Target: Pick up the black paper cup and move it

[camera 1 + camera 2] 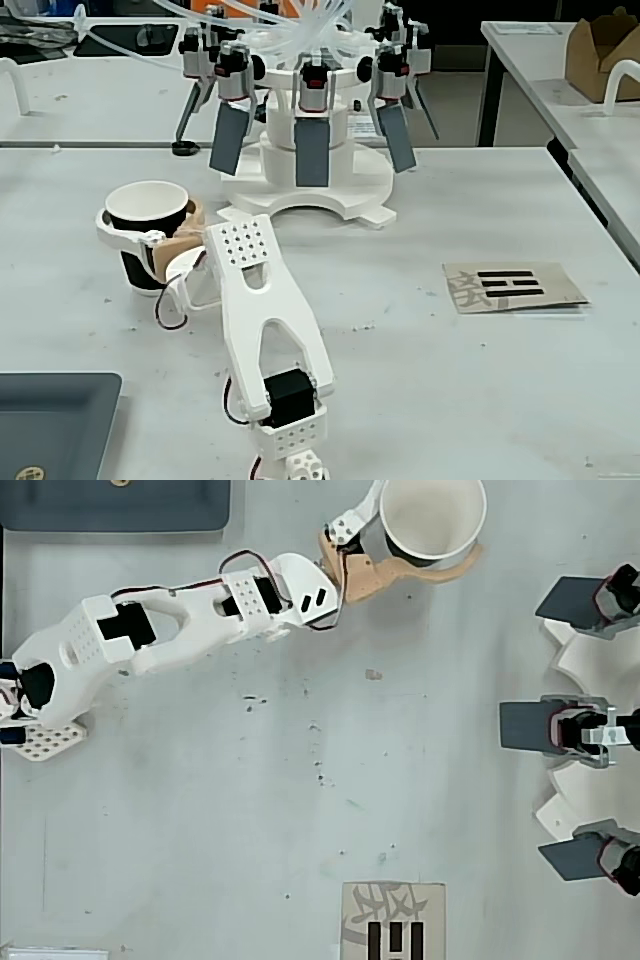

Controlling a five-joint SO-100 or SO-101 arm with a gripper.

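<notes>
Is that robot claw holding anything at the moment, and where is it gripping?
The gripper is closing around the black paper cup, at its upper wall just below the white rim: white finger on one side, tan finger on the other. The cup appears to stand on the table.

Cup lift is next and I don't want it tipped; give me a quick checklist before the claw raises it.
1. Cup upright on table: ok.
2. Claw fingers on opposite sides of cup: ok.
3. White finger against cup wall: ok.
4. Tan finger touching cup: cannot tell.
5. Cup empty in overhead view: ok.
6. Space above the cup free: ok.
</notes>
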